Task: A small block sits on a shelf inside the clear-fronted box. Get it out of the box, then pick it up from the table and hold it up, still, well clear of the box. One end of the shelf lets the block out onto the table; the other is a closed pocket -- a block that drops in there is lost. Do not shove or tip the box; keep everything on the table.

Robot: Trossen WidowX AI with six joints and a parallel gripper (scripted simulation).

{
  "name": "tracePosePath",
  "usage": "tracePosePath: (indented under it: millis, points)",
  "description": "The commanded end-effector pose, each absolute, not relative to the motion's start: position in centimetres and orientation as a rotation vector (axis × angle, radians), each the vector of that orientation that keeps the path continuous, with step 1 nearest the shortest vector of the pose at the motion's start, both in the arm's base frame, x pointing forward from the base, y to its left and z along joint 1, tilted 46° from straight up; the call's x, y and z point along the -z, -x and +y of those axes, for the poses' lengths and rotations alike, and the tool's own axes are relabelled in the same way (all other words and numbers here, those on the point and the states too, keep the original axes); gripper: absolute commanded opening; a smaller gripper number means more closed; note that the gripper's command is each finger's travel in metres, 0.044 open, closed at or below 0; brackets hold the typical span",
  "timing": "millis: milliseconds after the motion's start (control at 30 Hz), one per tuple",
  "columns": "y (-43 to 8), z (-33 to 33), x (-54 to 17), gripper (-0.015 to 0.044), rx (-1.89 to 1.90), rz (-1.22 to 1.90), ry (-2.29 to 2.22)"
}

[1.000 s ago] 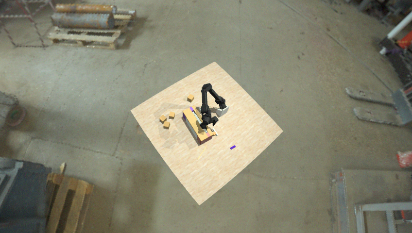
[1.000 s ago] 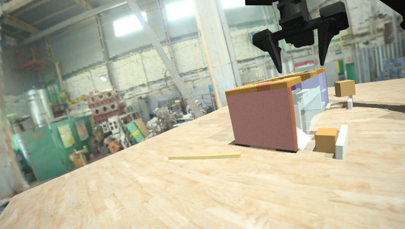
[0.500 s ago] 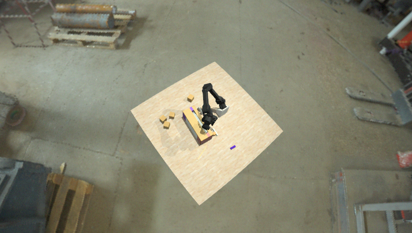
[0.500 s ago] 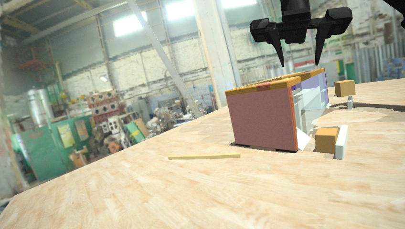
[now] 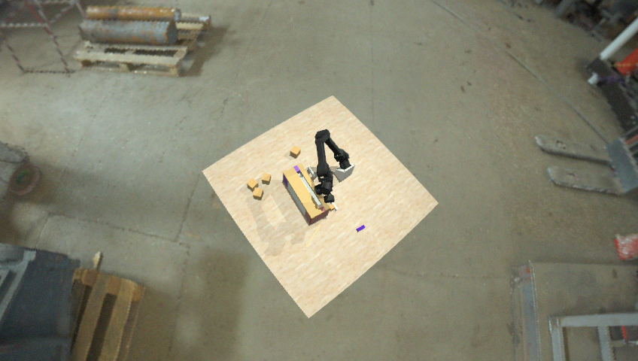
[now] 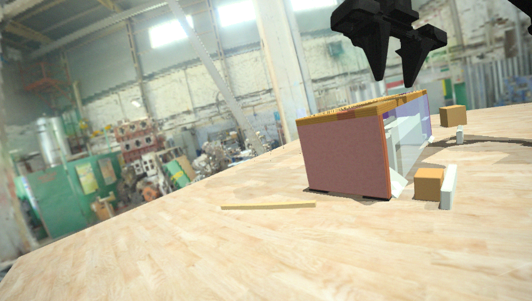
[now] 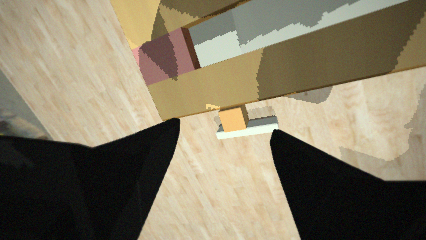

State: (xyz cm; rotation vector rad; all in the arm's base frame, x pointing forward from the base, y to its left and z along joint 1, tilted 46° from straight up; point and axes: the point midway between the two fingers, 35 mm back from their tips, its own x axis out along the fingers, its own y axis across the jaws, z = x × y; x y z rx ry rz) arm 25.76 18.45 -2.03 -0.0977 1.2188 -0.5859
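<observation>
The box point(image 5: 299, 187) point(image 6: 343, 156) point(image 7: 210, 95) stands upright, its clear front facing the small block. The small orange block point(image 5: 331, 207) point(image 6: 428, 184) point(image 7: 233, 120) lies on the table outside it, by the white ramp point(image 6: 398, 184) near the reddish end wall. A low white rail point(image 6: 448, 186) point(image 7: 255, 130) stands along the block's outer side; I cannot tell if they touch. My gripper point(image 6: 394, 83) point(image 7: 225, 130) is partly open and empty, well above the table and higher than the box top. In the wrist view the block shows between the fingertips, far below them.
Another orange block point(image 5: 295, 152) point(image 6: 452, 116) lies beyond the box's far end, near a small white piece point(image 6: 459, 135). Several orange blocks lie behind the box. A yellow stick point(image 6: 268, 205) lies off the reddish end, and a purple piece point(image 5: 360, 228) lies towards a table edge.
</observation>
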Motion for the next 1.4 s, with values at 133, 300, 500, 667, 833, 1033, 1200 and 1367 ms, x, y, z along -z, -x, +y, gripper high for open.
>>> tracePosePath:
  millis: [133,300,500,667,833,1033,1200,1367]
  points:
    - [-24.4,19.6,3.3,0.0285,-0.091,1.345,1.174]
    - [-24.0,19.9,3.5,0.0285,-0.253,1.341,1.421]
    - [-23.7,20.3,3.8,0.0285,-0.452,1.321,1.714]
    - [-23.5,20.5,3.9,0.0285,-0.621,1.294,1.946]
    - [-23.2,20.8,4.1,0.0285,-0.795,1.249,2.183]
    - [-22.9,21.0,4.3,0.0285,-1.014,1.180,2.453]
    - [-22.6,21.3,4.5,0.0285,-1.203,1.102,2.678]
    - [-22.4,21.5,4.6,0.0285,-1.405,1.006,2.888]
